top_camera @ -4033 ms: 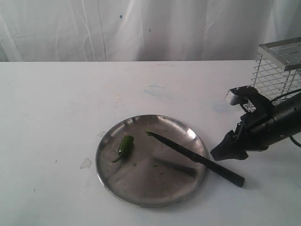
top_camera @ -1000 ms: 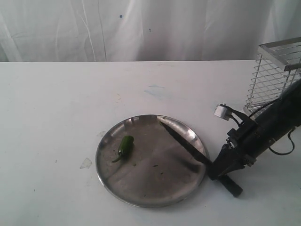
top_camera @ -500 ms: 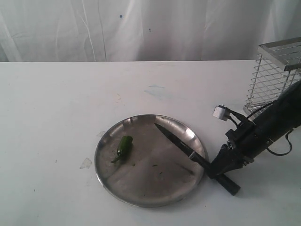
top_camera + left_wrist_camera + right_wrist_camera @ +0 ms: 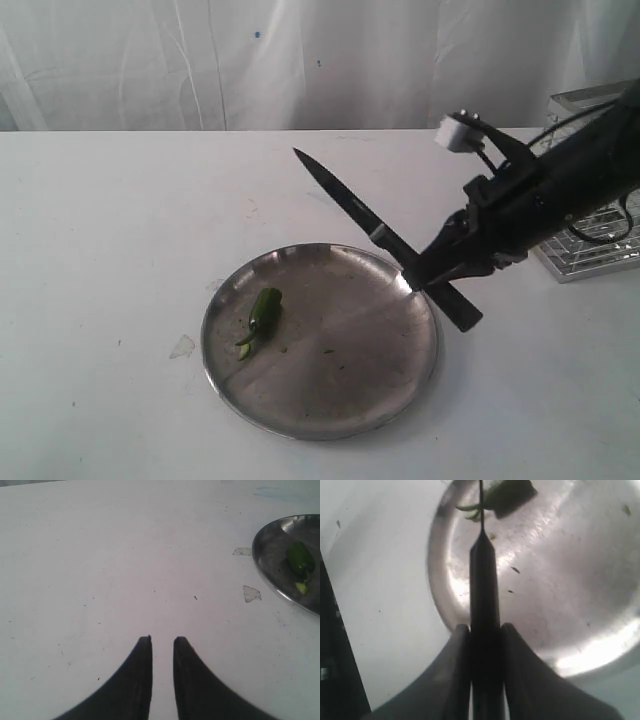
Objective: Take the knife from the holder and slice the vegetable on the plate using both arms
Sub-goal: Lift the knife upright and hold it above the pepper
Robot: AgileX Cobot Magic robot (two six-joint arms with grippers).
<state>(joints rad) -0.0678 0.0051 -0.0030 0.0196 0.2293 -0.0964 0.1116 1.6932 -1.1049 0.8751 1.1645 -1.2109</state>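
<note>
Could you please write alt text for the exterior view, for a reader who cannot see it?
The right gripper holds a long black knife by its handle, blade angled up over a round steel plate. A small green chilli lies on the plate; a chrome wire holder stands behind the arm.

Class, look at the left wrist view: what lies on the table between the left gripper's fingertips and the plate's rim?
Mostly bare white table. Between the left gripper and the plate lie only two small pale scraps, close to the rim.
</note>
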